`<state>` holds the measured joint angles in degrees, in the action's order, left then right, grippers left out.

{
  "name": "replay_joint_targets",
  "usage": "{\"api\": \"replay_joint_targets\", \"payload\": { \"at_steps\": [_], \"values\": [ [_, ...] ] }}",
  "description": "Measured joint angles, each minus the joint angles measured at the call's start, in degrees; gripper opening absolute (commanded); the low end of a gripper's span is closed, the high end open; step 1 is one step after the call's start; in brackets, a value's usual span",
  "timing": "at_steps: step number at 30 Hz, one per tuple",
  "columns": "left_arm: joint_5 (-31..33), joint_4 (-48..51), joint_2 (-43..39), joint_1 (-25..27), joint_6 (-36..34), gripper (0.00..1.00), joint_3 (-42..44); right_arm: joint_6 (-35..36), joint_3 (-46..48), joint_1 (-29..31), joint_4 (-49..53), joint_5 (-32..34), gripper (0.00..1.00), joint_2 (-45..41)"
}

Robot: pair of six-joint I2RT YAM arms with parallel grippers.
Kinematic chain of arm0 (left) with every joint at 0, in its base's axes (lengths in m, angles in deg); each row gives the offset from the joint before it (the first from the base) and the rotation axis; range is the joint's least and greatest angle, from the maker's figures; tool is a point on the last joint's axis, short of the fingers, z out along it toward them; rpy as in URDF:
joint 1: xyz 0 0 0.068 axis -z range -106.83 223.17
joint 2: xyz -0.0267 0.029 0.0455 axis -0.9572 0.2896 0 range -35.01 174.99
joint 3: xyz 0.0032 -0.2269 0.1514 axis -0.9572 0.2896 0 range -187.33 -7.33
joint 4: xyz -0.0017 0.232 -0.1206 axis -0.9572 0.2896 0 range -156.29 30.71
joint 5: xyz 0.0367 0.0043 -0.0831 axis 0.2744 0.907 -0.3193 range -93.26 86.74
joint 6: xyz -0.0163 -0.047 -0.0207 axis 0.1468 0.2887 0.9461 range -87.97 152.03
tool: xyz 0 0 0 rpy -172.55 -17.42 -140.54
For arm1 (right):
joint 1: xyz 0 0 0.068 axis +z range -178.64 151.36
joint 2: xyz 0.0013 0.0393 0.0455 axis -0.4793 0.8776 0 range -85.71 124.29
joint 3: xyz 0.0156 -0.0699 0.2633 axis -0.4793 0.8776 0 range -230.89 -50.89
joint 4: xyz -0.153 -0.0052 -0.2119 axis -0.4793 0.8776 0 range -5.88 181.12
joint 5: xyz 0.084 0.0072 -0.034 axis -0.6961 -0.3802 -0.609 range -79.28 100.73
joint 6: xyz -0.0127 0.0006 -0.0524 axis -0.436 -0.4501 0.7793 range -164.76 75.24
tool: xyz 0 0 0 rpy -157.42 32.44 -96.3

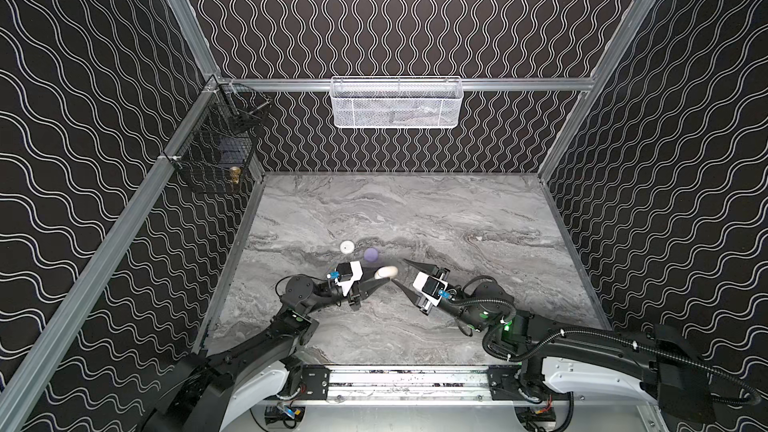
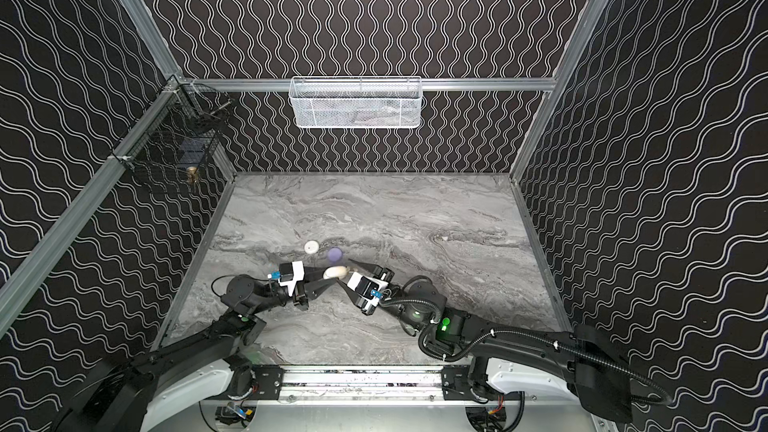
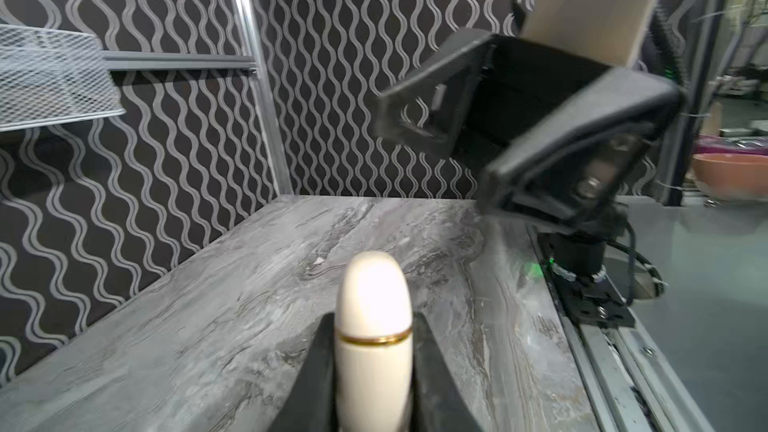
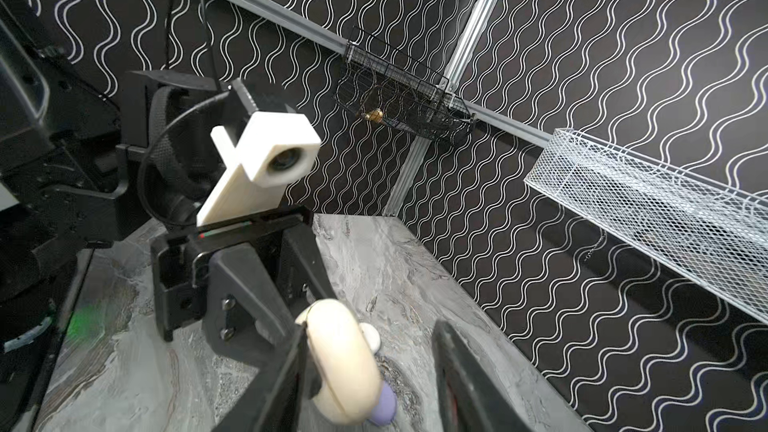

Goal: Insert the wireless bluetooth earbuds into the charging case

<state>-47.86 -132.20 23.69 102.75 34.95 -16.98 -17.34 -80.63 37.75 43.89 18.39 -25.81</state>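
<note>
grey marbled tabletop set inside black walls with wavy white lines; a white mesh basket hangs on the back rail and a black wire basket on the left one. the left gripper is clamped on a cream charging case with a thin gold band, holding it with its lid closed above the table near the middle. the right gripper faces it with jaws spread, the case's free end between them and close against one finger (the other finger stands clear). a round white case and a lilac case sit just beside each other on the marble behind. a tiny pale speck lies well to the right, too small to tell whether it is an earbud.
</note>
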Motion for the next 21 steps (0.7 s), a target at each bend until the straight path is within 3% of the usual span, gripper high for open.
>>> {"api": "replay_joint_targets", "payload": {
  "at_steps": [7, 16, 21],
  "values": [
    [-3.78, -6.12, 1.95, 0.09, 1.07, 0.0, -0.2, 0.02, -0.31, -0.63, -0.17, 0.66, 0.47, 1.84],
    [-4.68, -2.73, -0.07, 0.44, 1.38, 0.0, -0.98, 0.04, -0.94, -1.11, -1.9, 0.42, 0.48, 3.08],
    [-4.87, -0.46, -1.03, 0.48, 0.7, 0.0, -1.38, 0.26, 0.66, -1.25, -1.62, -1.2, 0.53, 0.98]
  ]
}}
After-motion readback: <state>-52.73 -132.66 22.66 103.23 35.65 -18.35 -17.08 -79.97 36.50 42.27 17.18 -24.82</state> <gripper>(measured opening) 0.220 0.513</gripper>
